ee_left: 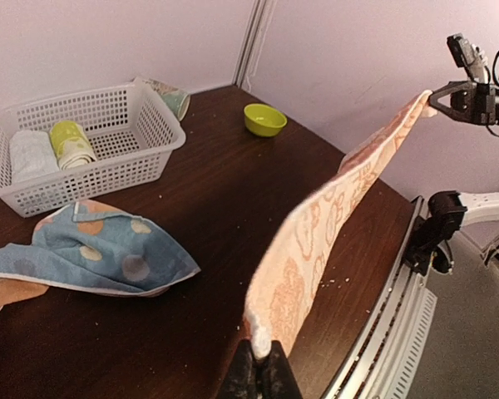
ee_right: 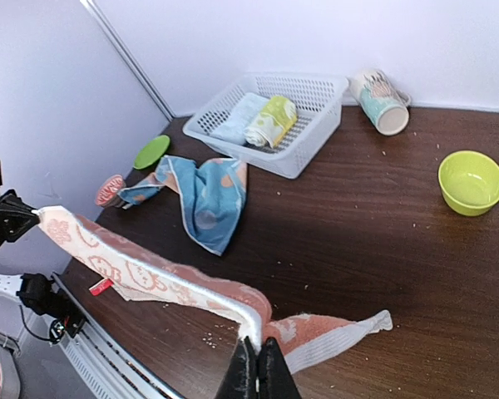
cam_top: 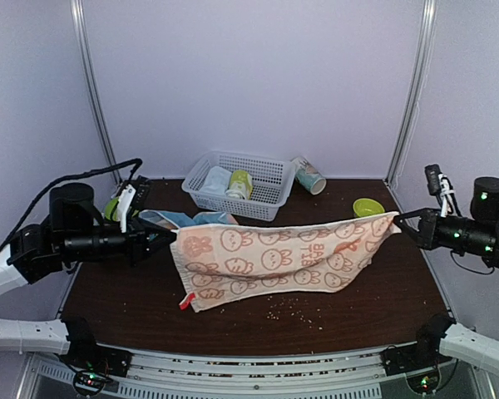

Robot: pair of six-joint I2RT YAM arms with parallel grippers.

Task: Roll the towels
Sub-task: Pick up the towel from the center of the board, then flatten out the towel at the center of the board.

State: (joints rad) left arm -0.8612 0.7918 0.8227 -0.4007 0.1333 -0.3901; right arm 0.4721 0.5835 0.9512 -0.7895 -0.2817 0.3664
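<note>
The peach-orange towel [cam_top: 283, 253] with cartoon prints hangs stretched between my two grippers above the table, its lower edge hanging clear of the wood. My left gripper [cam_top: 168, 238] is shut on its left top corner, seen in the left wrist view [ee_left: 262, 356]. My right gripper [cam_top: 402, 221] is shut on its right top corner, seen in the right wrist view [ee_right: 256, 359]. The light blue spotted towel [cam_top: 179, 219] lies crumpled on the table behind the left corner; it also shows in the left wrist view [ee_left: 91, 249] and in the right wrist view [ee_right: 204, 193].
A white basket [cam_top: 262, 204] at the back holds a pale blue-white roll [cam_top: 215, 180] and a yellow-green roll [cam_top: 239, 184]. A paper cup [cam_top: 308, 175] lies on its side beside it. A green bowl [cam_top: 368, 207] sits back right. A green lid [ee_right: 151, 152] lies at far left. Crumbs dot the front.
</note>
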